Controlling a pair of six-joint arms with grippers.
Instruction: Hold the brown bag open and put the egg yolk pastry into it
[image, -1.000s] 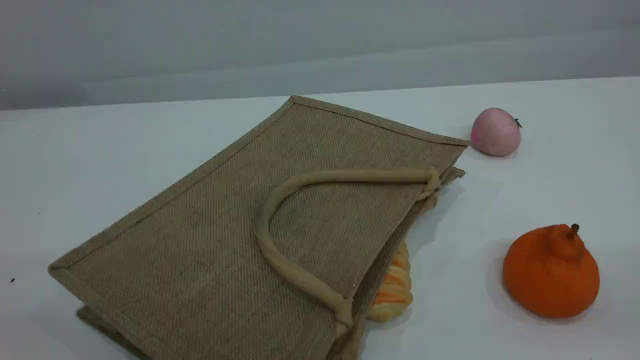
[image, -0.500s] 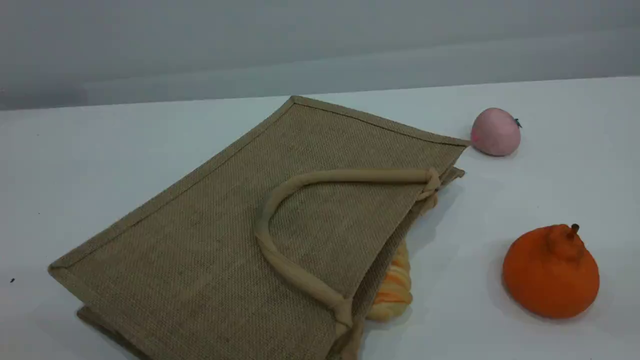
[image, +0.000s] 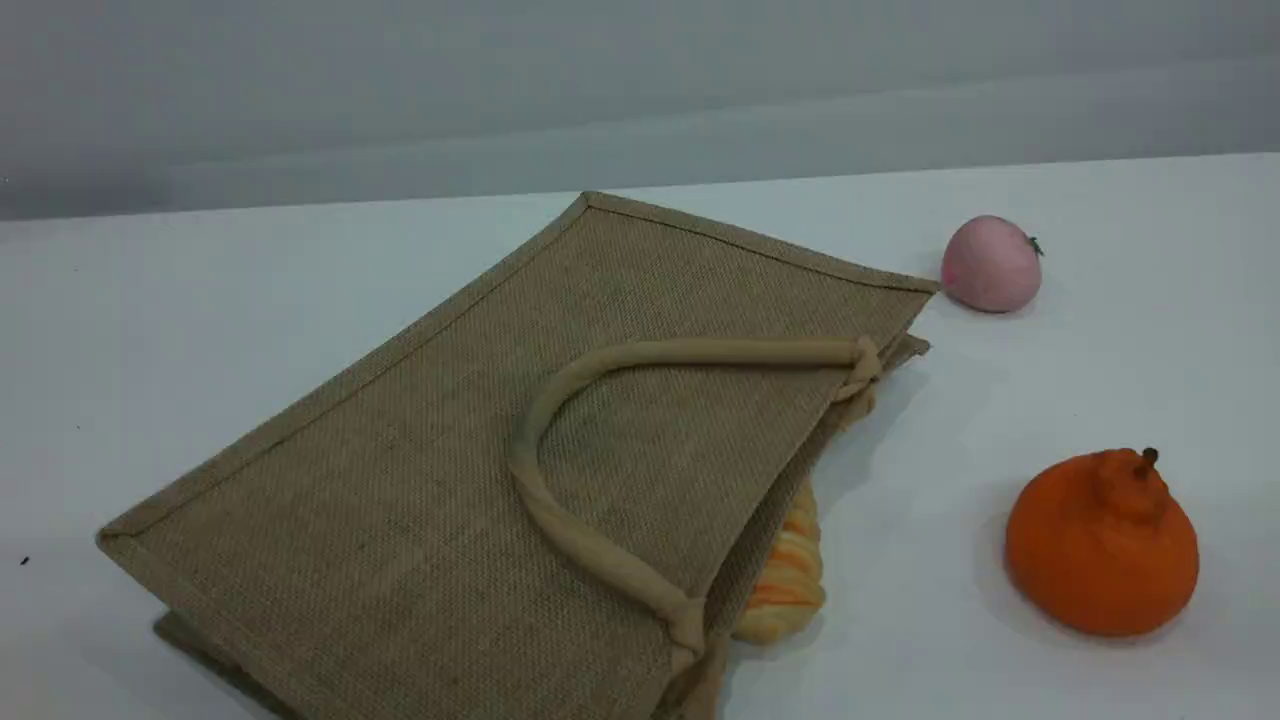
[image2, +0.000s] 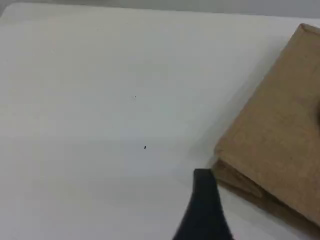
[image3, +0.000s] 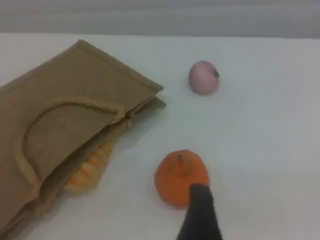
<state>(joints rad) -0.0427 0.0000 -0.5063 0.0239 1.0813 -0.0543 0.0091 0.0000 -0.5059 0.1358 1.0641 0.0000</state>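
Observation:
The brown bag (image: 480, 440) lies flat on the white table, its mouth toward the right and one beige handle (image: 522, 465) resting on top. A corner of it shows in the left wrist view (image2: 285, 135), and its mouth side shows in the right wrist view (image3: 65, 115). The egg yolk pastry pokes out at the bag's mouth. My left gripper (image2: 204, 210) hovers over the table just left of the bag's corner. My right gripper (image3: 200, 212) hangs near the orange fruit. Each shows one dark fingertip and holds nothing.
The striped orange-and-cream pastry (image: 790, 570) pokes out from under the bag's mouth edge (image3: 90, 170). A pink ball (image: 990, 263) sits at the back right (image3: 203, 77). An orange fruit (image: 1100, 545) stands at the front right (image3: 180, 176). A grey wall rises behind the table.

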